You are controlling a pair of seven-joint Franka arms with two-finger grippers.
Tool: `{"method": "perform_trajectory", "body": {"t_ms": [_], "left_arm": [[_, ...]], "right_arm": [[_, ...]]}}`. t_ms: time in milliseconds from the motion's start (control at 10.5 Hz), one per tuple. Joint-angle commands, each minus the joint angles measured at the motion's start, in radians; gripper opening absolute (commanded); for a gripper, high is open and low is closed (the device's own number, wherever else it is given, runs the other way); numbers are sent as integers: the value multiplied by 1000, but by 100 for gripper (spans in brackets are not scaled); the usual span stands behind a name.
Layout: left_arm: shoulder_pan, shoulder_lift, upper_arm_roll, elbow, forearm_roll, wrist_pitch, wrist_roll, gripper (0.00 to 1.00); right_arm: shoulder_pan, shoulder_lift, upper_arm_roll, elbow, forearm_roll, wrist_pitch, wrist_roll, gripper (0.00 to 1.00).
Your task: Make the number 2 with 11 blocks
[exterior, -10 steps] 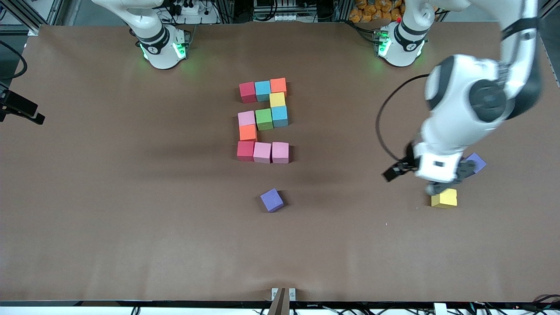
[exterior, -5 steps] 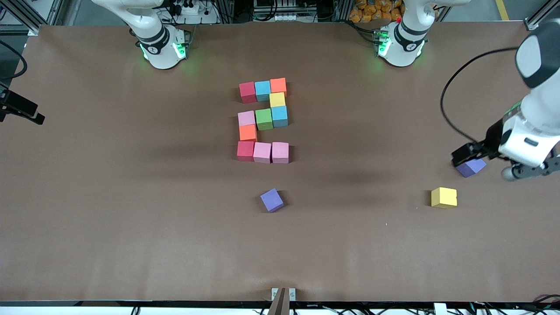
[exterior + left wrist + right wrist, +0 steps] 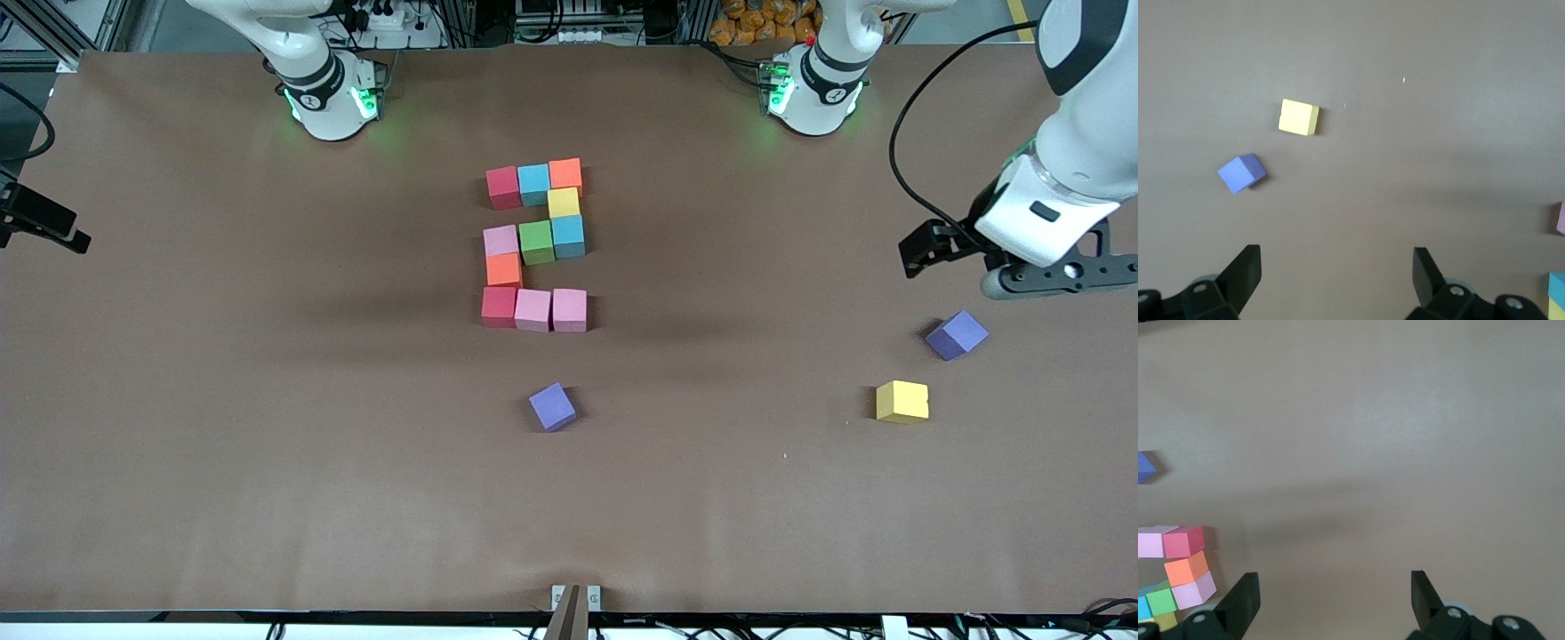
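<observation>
Front view: eleven blocks [image 3: 535, 246] sit packed together mid-tabletop [image 3: 267, 427], laid out as a blocky figure, and nothing is gripping them.
Top row: red block [image 3: 502, 186], light blue block [image 3: 533, 183] and orange block [image 3: 565, 174] run side by side, farthest from the front camera.
Link down: yellow block [image 3: 563, 202] tucks right under the orange one, touching it.
Middle row: pink block [image 3: 500, 240], green block [image 3: 536, 241], second light blue block [image 3: 568, 235], shoulder to shoulder.
Link down again: second orange block [image 3: 504, 268] sits just below that pink one.
Bottom row: second red block [image 3: 499, 305], then two pink blocks [image 3: 551, 309], nearest the front camera of the figure.
Left claw [image 3: 1058, 277]: up in the air over the left arm's end of the tabletop, fingers spread wide apart, carrying nothing; the left wrist view shows both fingertips [image 3: 1245, 270] with bare tabletop between them.
Strays: a purple cube [image 3: 957, 334] and a loose yellow cube [image 3: 901, 401] lie near each other but apart, toward the left arm's end; another purple cube [image 3: 552, 406] lies alone, nearer the front camera than the figure.
Right claw [image 3: 1331, 597]: seen at the front view's left edge and from its own wrist view, fingers wide apart and empty, high above the tabletop with the figure's edge in sight.
</observation>
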Motion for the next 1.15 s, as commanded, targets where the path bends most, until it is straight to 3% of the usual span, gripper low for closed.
{"method": "perform_trajectory", "body": {"t_ms": [0, 382, 1051], "left_arm": [[6, -49, -32, -20, 10, -18, 15, 100], [7, -66, -31, -20, -13, -6, -26, 100], [0, -102, 81, -24, -100, -13, -11, 100]], "right_arm": [[3, 13, -2, 31, 1, -9, 2, 100], [16, 13, -2, 31, -1, -9, 2, 100], [13, 22, -3, 35, -1, -9, 2, 100]]}}
